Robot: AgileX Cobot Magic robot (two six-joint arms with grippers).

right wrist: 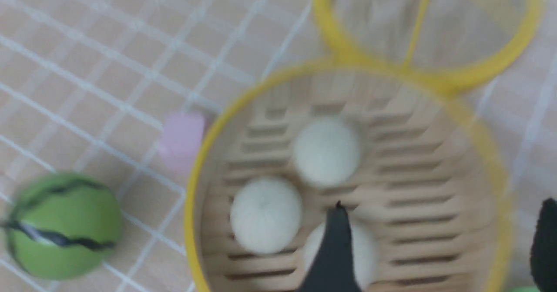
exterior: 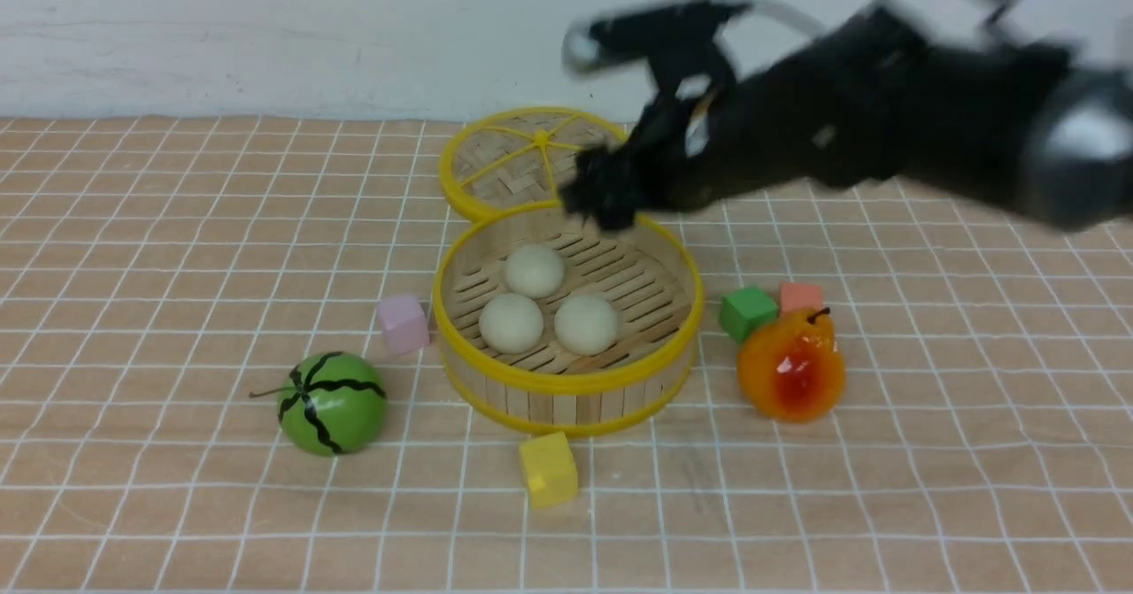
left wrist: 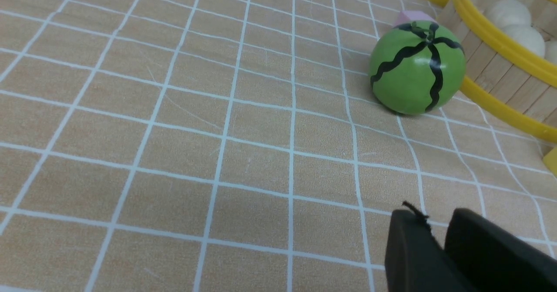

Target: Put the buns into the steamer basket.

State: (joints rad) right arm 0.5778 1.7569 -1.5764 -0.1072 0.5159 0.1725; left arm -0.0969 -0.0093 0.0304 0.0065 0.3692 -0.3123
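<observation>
1. Steamer basket (exterior: 566,381) on checked cloth holds all three buns (exterior: 534,270), clustered.
2. Right gripper (right wrist: 439,244) above basket, jaws spread wide, empty.
3. Left gripper (left wrist: 439,235) nearly closed, empty.
4. No legible writing.

Bench (exterior: 177,249) cloth: tan-orange with a white grid. Wall (exterior: 265,27) behind: plain white. Steamer basket (exterior: 566,380): pale bamboo slats, yellow rims top and bottom. Buns (exterior: 534,271): three, matte off-white, no markings. Lid (exterior: 496,165): woven tan, yellow rim and yellow spokes. Melon toy (exterior: 333,402): bright green, wavy black stripes. Round fruit toy (exterior: 790,364): orange-yellow with a red blotch, dark stem. Cubes: pink (exterior: 404,322), yellow (exterior: 549,468), green (exterior: 748,312), salmon (exterior: 801,297). Right arm (exterior: 885,125): black with silver-grey joints. Left gripper (left wrist: 439,239): black.
</observation>
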